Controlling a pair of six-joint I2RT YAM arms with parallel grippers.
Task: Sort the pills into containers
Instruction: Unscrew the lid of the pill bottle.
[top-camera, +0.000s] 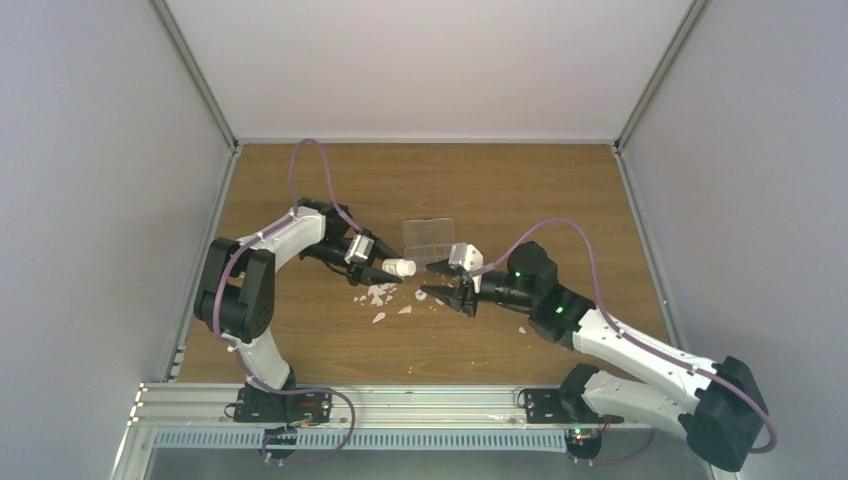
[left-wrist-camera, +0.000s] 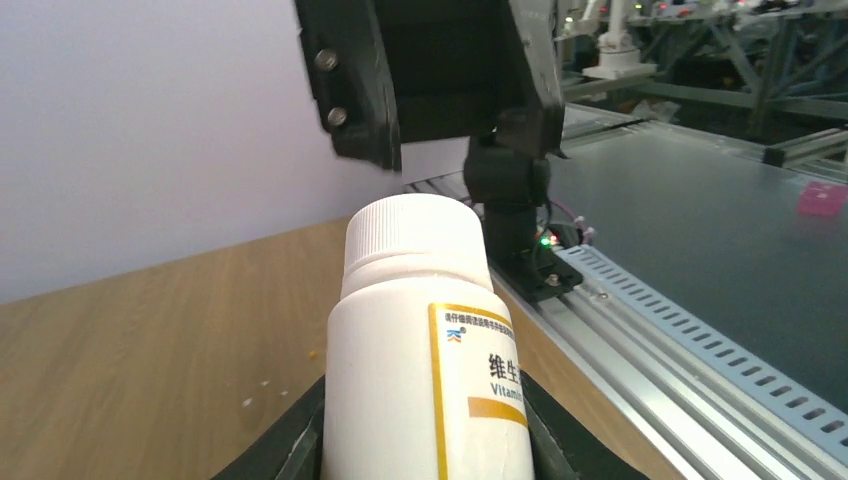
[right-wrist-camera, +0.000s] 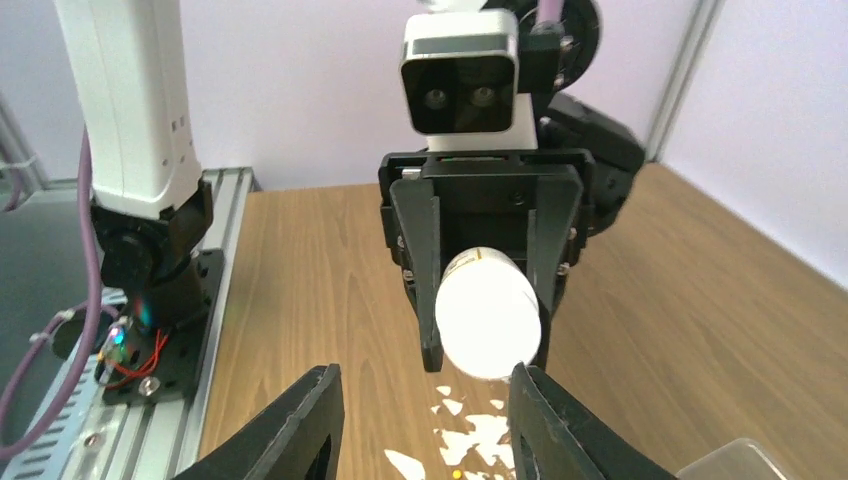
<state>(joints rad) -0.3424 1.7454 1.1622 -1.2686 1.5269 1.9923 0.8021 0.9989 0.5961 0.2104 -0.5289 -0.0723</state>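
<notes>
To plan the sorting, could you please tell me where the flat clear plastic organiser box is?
Top view: the organiser box sits on the wooden table, just beyond the gap between the left gripper, holding a white bottle, and the open right gripper.

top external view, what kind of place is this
Likely a robotics lab test cell: a wooden table boxed in by plain white panels, arms bolted to an aluminium rail, more framed rigs beyond.

Pale grey walls stand around a brown wooden tabletop; a slotted aluminium rail borders its near edge.
</notes>
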